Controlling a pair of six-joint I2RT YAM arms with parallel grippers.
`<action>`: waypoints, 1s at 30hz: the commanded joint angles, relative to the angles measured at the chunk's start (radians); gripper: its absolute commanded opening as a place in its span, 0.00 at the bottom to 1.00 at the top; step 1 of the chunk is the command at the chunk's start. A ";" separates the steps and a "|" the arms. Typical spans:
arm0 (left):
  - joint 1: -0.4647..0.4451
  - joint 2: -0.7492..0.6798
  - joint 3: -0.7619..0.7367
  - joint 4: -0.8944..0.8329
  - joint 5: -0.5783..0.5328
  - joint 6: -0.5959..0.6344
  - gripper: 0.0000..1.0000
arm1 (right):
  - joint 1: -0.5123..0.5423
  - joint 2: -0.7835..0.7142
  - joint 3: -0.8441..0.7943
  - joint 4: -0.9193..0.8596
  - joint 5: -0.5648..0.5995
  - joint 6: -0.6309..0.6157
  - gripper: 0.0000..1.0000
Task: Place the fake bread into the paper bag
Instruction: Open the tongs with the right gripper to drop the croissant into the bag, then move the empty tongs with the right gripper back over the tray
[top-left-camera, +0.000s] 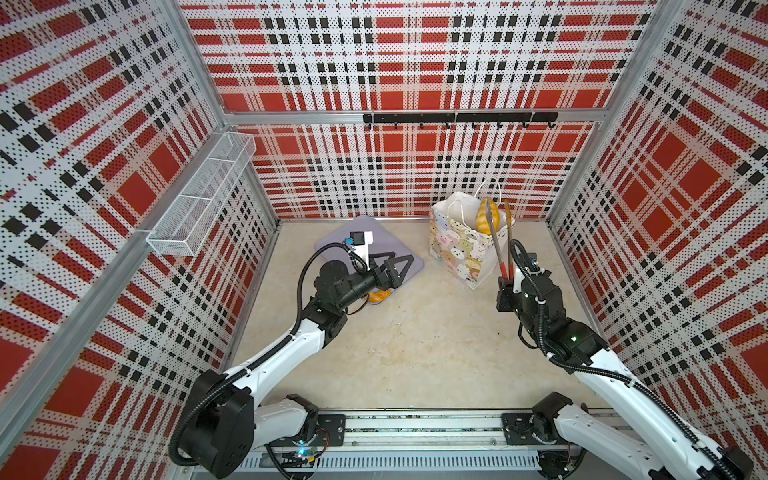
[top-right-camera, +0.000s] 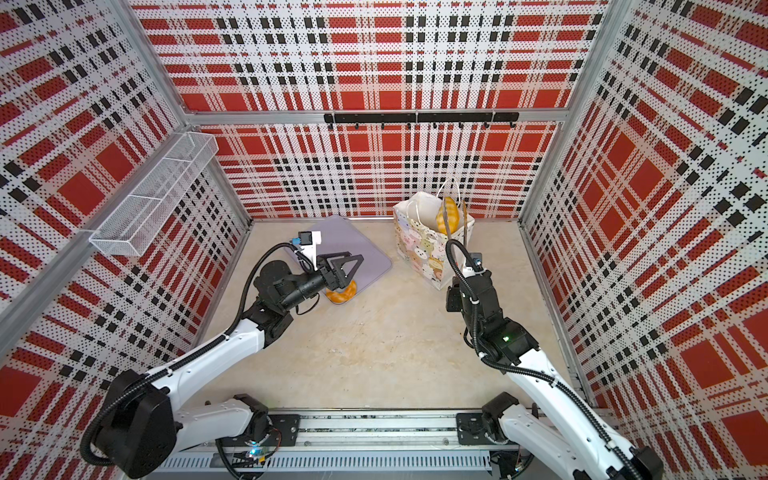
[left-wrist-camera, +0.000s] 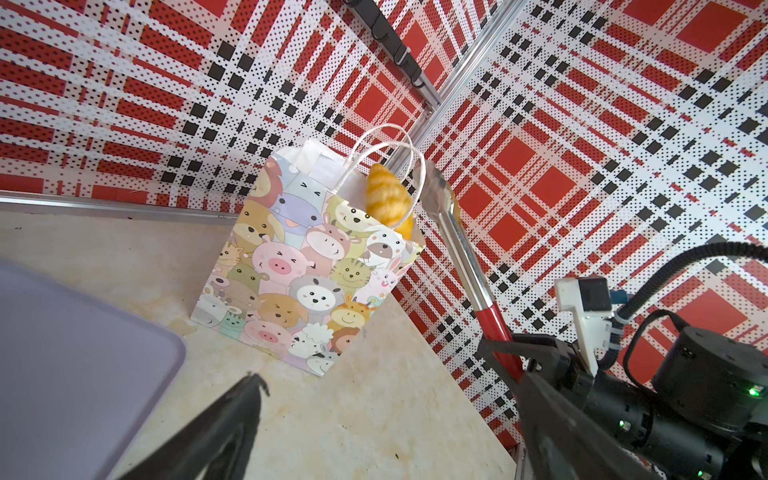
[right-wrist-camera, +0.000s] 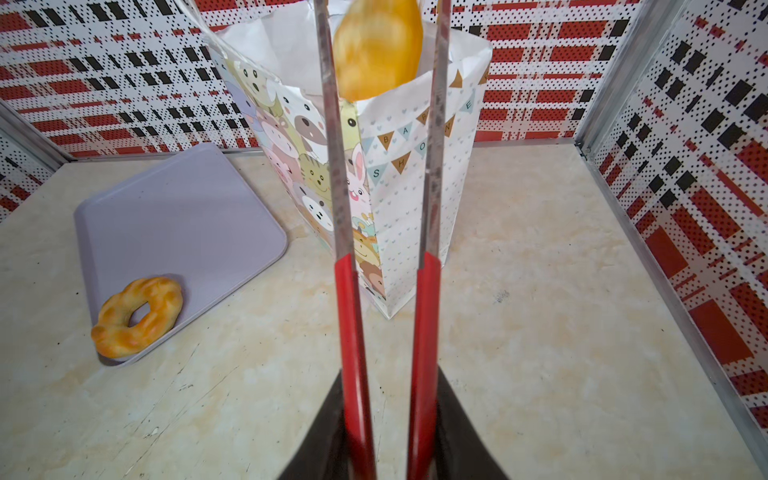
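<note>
A white paper bag printed with cartoon animals stands open at the back right. My right gripper is shut on the red handles of metal tongs. A ridged golden fake bread roll sits between the tong tips at the bag's mouth. It is blurred, so I cannot tell whether the tips pinch it. A ring doughnut lies on the tray's near corner. My left gripper hovers open and empty over the tray.
The flat lavender-grey tray lies left of the bag on the beige tabletop. A wire basket hangs on the left wall and a black hook rail on the back wall. Plaid walls close in three sides.
</note>
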 joint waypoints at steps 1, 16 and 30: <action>0.010 -0.022 -0.022 0.020 0.010 -0.005 0.98 | -0.005 -0.017 0.040 0.025 0.007 0.000 0.31; 0.100 -0.105 -0.077 -0.037 0.014 -0.030 0.98 | -0.005 -0.172 -0.042 0.159 -0.143 -0.091 0.26; 0.329 -0.199 -0.160 -0.237 0.018 -0.073 0.99 | -0.005 -0.123 -0.095 0.282 -0.652 -0.225 0.26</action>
